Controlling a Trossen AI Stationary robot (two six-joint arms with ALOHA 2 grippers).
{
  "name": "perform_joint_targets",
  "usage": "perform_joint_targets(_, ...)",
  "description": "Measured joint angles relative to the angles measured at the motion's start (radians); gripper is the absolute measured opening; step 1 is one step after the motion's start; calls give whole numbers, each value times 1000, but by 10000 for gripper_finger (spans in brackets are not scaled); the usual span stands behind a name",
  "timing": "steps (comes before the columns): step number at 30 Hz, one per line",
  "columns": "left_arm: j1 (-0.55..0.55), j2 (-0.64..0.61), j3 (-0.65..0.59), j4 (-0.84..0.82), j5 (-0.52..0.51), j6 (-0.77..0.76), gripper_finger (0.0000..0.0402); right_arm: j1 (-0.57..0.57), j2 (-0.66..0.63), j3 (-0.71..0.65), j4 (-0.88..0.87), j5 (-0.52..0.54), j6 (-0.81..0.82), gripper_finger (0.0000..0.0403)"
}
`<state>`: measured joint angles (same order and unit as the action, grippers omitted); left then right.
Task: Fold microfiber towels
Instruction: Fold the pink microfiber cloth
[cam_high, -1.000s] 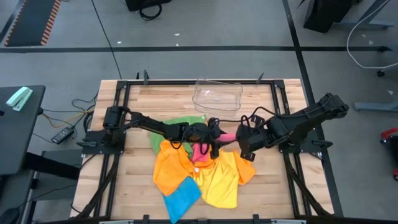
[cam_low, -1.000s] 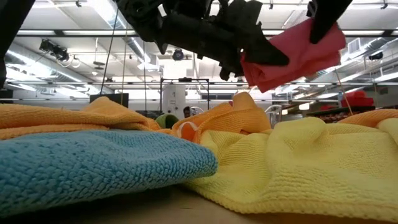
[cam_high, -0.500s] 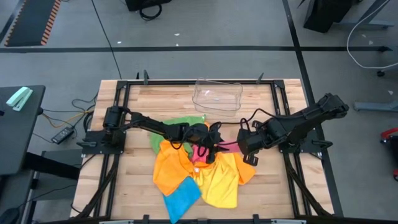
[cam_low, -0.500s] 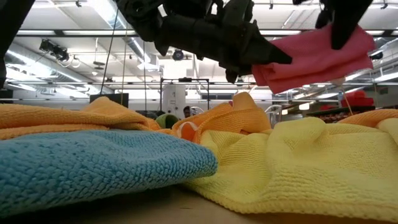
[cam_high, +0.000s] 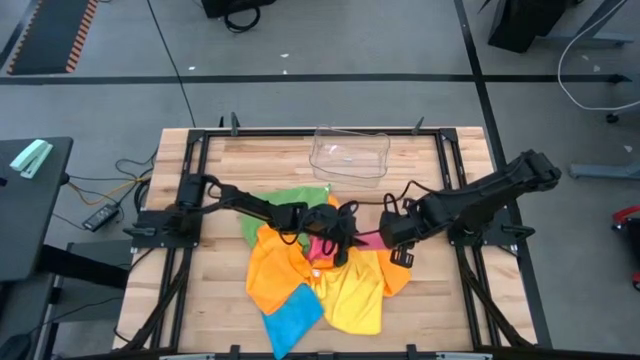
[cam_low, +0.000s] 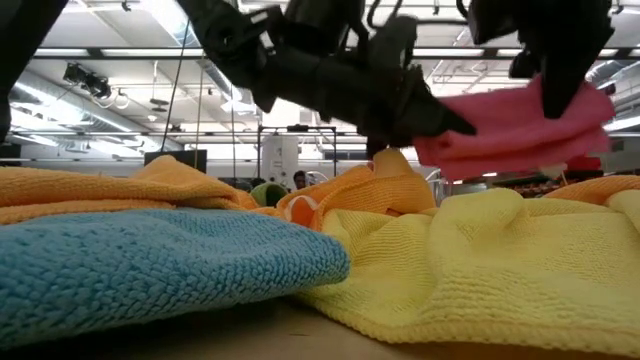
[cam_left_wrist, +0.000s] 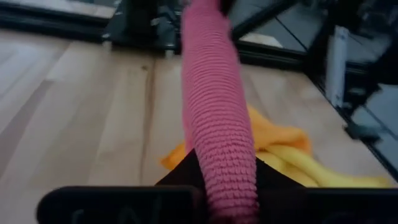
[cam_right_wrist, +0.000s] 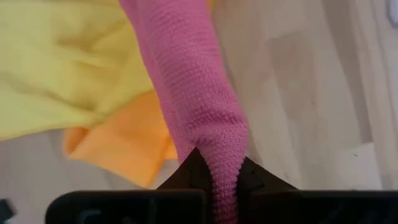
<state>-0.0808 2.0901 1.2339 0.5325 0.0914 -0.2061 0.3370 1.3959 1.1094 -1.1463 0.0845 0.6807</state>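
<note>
Pink towel (cam_low: 520, 125): hung in the air above the pile at mid-table, stretched between the two grippers.
Long axis: ran roughly level from one gripper to the other, left to right across the table in the high view.
Left gripper (cam_high: 338, 232): jaws pinched on the towel's left end; its wrist view showed the pink cloth running straight out from between the fingers.
Right gripper (cam_high: 385, 233): jaws clamped on the opposite end, the towel leading away from them over the yellow towel (cam_right_wrist: 56, 62).
Nearer arm: neither; each held one end, so a fold would likely turn on bringing the ends together.
Below: orange towel (cam_high: 270, 275), yellow and blue towel (cam_high: 293, 318) lay unfolded, green towel (cam_high: 290, 197) behind.
</note>
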Motion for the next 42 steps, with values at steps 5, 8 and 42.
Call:
perform_joint_targets(5, 40, 43, 0, 61, 0, -63, 46, -57, 0, -66, 22, 9, 0, 23)
perform_joint_targets(8, 65, 61, 0, 89, -12, -88, 35, -101, 0, -110, 48, 28, -6, 24)
perform_joint_targets(42, 149, 152, 120, -16, -381, -206, 33, -406, 0, -233, 364, 174, 274, 24)
